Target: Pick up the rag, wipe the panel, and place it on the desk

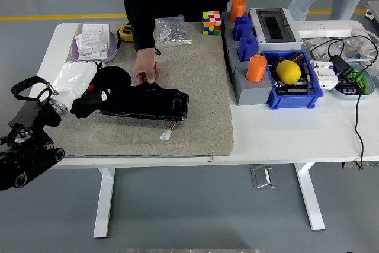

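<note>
At lower left, the left arm (26,146) reaches in, its white-covered left hand (74,84) closed on a dark rag (109,84) at the left end of the black panel (145,103) on the mat (195,87). Beyond, a person's hand (145,70) touches the panel's far edge.

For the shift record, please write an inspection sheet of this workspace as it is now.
Surface: white table, beige mat on it.
Job's things: black panel on the mat; black rag under the left hand.
Clutter: Rubik's cube, blue bin holding a yellow ball, bag of screws.
Hands: left on the rag; right not in view.
Cables: black cable at right.
Surroundings: person's hand holds the panel.
</note>
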{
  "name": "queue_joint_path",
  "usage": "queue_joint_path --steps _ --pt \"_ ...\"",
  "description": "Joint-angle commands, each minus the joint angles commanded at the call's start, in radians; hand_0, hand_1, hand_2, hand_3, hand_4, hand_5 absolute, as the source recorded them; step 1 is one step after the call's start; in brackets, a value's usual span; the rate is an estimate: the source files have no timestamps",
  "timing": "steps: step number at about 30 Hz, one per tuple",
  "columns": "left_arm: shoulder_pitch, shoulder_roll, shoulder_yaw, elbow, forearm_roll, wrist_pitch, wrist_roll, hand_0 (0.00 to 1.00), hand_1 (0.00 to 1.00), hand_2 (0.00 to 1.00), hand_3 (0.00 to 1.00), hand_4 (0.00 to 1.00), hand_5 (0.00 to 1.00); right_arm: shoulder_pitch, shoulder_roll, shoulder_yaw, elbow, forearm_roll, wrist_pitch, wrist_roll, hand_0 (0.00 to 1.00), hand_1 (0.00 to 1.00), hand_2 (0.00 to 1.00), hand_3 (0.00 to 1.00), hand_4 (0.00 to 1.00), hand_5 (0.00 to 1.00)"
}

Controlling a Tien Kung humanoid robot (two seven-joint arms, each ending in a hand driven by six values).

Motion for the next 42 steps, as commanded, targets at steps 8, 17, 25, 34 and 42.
queue_joint_path --steps 8,17,25,34,42 --pt "0.006 -0.003 0.007 -0.002 -0.003 0.002 -0.001 0.270 0.171 0.562 0.546 0.476 0.098 0.001 0.000 0.001 0.000 0.001 0.001 -0.001 0.788 0.655 0.714 0.659 0.998 0.519" --pt "-0.004 -0.023 0.024 -0.015 -0.003 0.002 0.002 0.269 0.172 0.562 0.547 0.475 0.096 0.004 -0.001 0.001 0.000 0.002 0.001 -0.001 0.788 0.655 0.714 0.659 0.998 0.519" --pt "-0.023 -0.050 0.050 -0.028 -0.007 0.001 0.009 0.267 0.168 0.562 0.547 0.473 0.092 0.006 -0.002 -0.005 0.000 0.003 0.003 0.000 0.788 0.654 0.714 0.659 0.998 0.519" --pt "-0.046 -0.079 0.094 -0.042 -0.019 -0.001 0.016 0.266 0.168 0.562 0.547 0.473 0.092 0.007 -0.006 -0.007 -0.002 0.003 0.004 0.000 0.787 0.654 0.714 0.659 0.998 0.520" --pt "-0.062 -0.107 0.142 -0.076 -0.025 0.000 0.021 0.264 0.167 0.562 0.547 0.473 0.091 0.008 -0.006 -0.011 -0.002 0.003 0.004 0.000 0.788 0.655 0.714 0.658 0.998 0.521"
